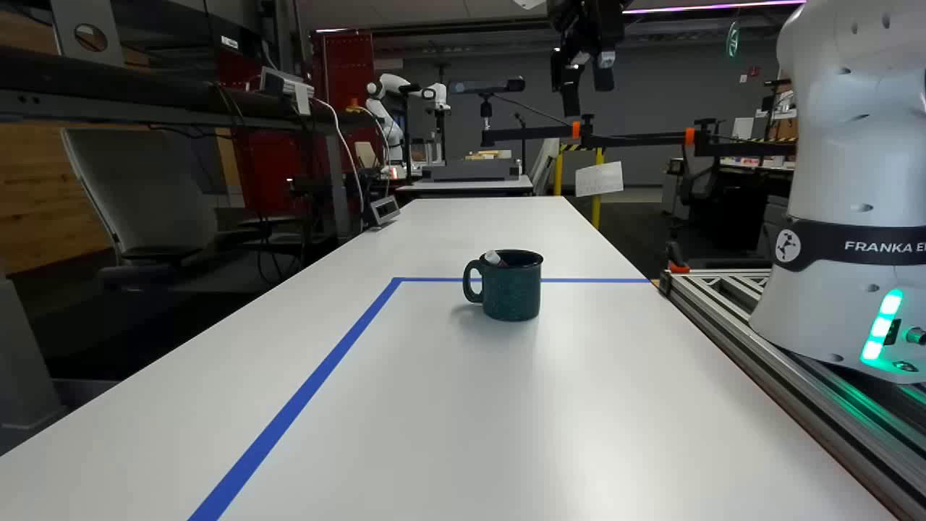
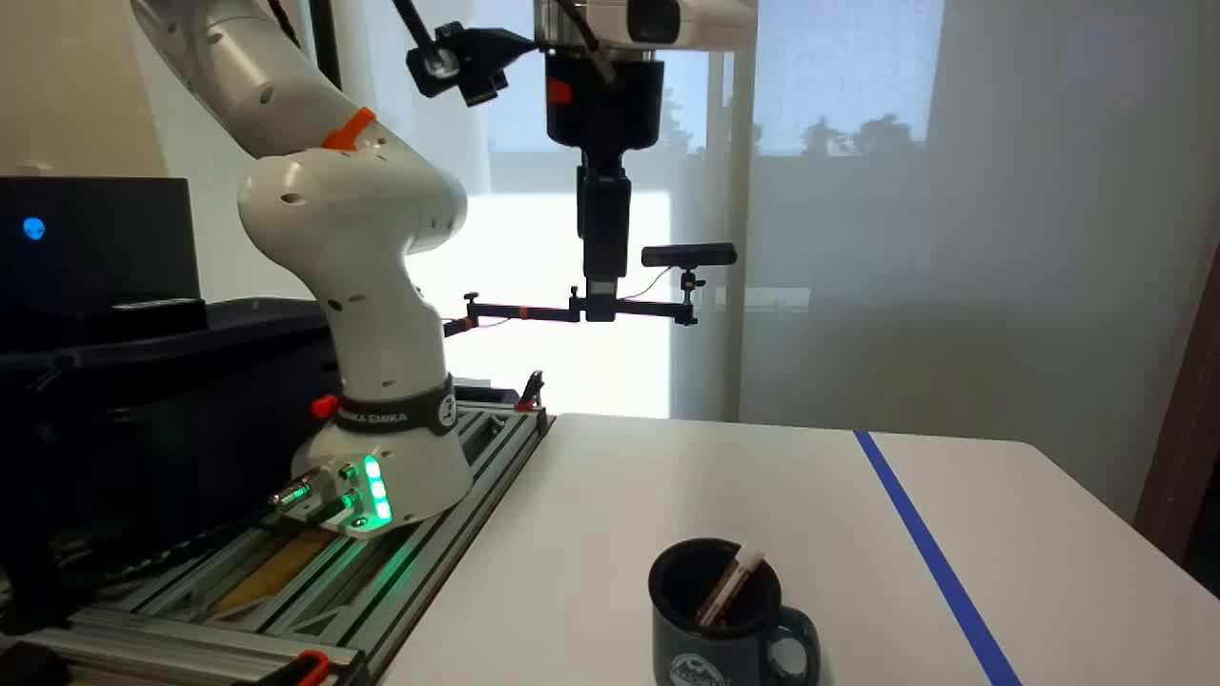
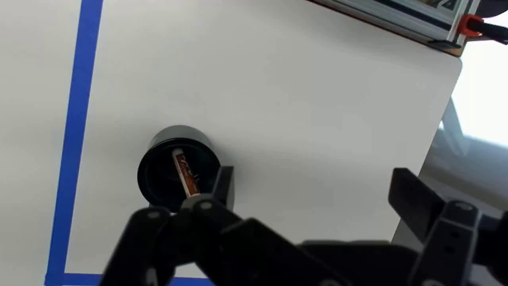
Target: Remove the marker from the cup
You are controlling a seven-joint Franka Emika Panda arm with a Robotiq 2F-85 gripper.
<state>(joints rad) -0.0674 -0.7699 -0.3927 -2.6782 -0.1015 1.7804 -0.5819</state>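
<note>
The dark teal cup stands upright on the white table in both exterior views (image 1: 512,291) (image 2: 724,659) and in the wrist view (image 3: 181,133). The marker, reddish with a white end, leans inside it; its white end rises just above the rim in an exterior view (image 1: 493,257). More of the marker shows in an exterior view (image 2: 732,583) and in the wrist view (image 3: 185,171). My gripper (image 1: 587,90) (image 2: 600,303) (image 3: 311,174) points down, open and empty, high above the table. In the wrist view a finger covers the marker's lower end and part of the cup.
Blue tape lines (image 1: 311,383) (image 2: 934,553) (image 3: 75,119) mark the white table (image 1: 651,434). A metal rail (image 1: 767,376) runs along the robot's side. A small grey device (image 1: 385,210) sits at the opposite edge. A bar with a camera (image 2: 688,255) stands beyond the table.
</note>
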